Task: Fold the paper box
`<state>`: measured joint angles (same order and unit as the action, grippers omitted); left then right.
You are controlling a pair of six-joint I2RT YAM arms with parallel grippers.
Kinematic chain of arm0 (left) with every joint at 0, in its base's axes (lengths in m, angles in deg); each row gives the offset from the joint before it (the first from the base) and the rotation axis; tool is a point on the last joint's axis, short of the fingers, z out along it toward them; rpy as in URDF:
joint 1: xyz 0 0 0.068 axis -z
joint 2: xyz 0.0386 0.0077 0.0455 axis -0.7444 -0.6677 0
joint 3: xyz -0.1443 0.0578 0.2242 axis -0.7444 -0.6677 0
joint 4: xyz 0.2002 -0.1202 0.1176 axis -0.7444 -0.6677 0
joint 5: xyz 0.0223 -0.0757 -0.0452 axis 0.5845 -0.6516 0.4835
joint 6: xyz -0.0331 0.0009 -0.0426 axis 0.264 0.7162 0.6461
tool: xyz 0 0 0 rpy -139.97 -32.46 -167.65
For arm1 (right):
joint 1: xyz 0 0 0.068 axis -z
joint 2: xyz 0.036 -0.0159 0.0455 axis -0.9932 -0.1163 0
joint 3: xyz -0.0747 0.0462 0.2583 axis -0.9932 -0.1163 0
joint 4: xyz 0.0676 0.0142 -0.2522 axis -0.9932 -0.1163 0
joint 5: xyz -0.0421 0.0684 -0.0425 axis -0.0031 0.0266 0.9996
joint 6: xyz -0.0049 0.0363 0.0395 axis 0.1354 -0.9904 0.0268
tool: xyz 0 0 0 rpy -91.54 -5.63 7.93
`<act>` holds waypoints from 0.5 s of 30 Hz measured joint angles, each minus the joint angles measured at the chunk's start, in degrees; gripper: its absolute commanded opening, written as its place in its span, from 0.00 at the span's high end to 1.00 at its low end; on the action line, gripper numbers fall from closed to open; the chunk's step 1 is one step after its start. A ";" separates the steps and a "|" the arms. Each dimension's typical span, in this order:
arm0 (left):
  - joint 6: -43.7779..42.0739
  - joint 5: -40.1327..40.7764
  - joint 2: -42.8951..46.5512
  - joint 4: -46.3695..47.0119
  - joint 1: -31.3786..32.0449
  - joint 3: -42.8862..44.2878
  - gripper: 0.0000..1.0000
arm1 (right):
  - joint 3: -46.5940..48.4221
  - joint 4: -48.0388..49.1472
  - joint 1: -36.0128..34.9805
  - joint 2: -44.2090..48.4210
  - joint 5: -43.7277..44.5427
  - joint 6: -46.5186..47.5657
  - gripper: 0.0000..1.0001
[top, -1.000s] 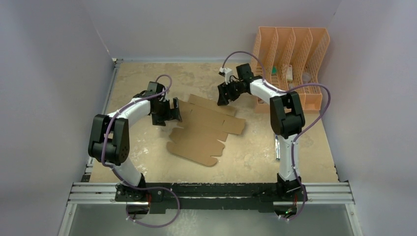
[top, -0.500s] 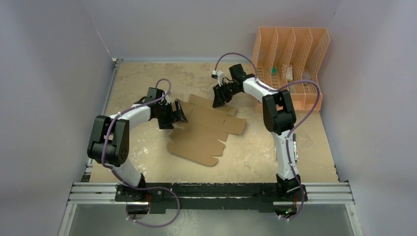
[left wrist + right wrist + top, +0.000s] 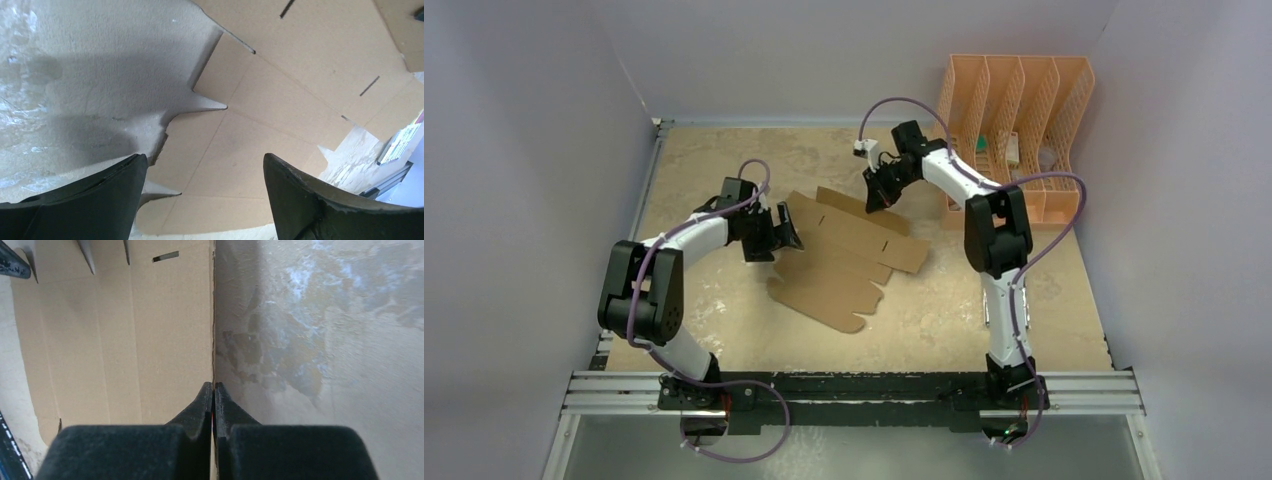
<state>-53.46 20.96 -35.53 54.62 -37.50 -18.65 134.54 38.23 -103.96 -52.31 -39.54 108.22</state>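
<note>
— What is carried on the desk [image 3: 1044, 290]?
— The paper box [image 3: 844, 260] is laid near the middle as a flat die-cut sheet. No panel is stood upright, so the folding is judged barely begun, with every crease left to be made
— And what is gripped?
— Nothing by the left gripper [image 3: 205, 165], which is held wide over the sheet's left flaps. The right gripper [image 3: 214, 390] is pinched shut on the far edge, which looks slightly lifted

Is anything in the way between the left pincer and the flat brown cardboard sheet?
Nothing visible. The left pincer stands open just above the notched edge of the flat brown cardboard sheet, with no object between them. The right pincer pinches the far edge, well aside.
</note>
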 measured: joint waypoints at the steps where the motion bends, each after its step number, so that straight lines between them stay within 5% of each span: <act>1: -0.07 0.07 0.00 0.04 0.00 0.22 0.17 | -0.11 -0.44 -0.11 0.94 0.68 0.48 1.00; 15: -1.66 0.94 -0.26 3.69 0.00 2.95 0.31 | -6.43 -0.83 -5.25 13.03 11.43 7.28 1.00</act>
<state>-55.13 21.90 -35.79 58.32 -37.50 -15.70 128.12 37.40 -109.21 -39.28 -28.11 115.50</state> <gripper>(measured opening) 0.695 0.012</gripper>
